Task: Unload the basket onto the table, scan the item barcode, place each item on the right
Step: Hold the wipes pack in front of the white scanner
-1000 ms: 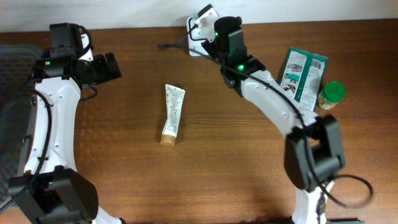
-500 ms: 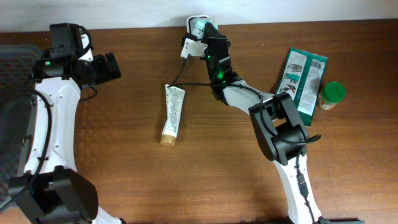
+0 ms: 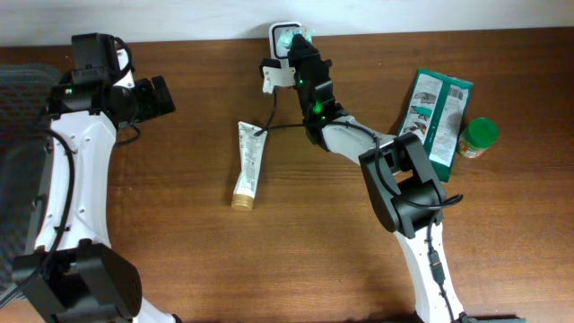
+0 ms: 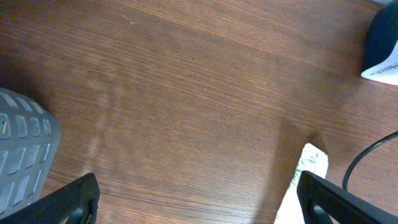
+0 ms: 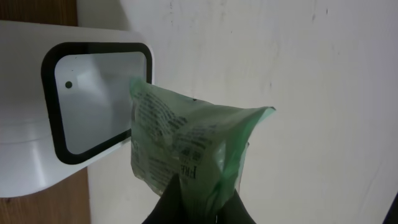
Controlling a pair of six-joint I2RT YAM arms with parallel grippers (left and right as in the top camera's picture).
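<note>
My right gripper (image 5: 200,202) is shut on a green printed plastic packet (image 5: 186,149), pinched at its lower edge. The packet hangs right in front of the black-framed window of the white scanner (image 5: 93,99) and covers the window's right part. From above, the right gripper (image 3: 294,47) sits at the table's back edge against the scanner (image 3: 280,32). My left gripper (image 3: 161,94) stands open over bare wood at the left, its fingers (image 4: 68,202) wide apart with nothing between them.
A white tube (image 3: 248,164) with a gold cap lies mid-table; its end (image 4: 305,186) shows by my left gripper's right finger. A green box (image 3: 437,109) and a green-lidded jar (image 3: 477,136) stand at the right. A black cable (image 3: 265,126) runs from my right gripper's wrist camera.
The right arm swung left and brought the packet up to the scanner window; in the last half second it only shifted slightly. The left arm has not moved.
</note>
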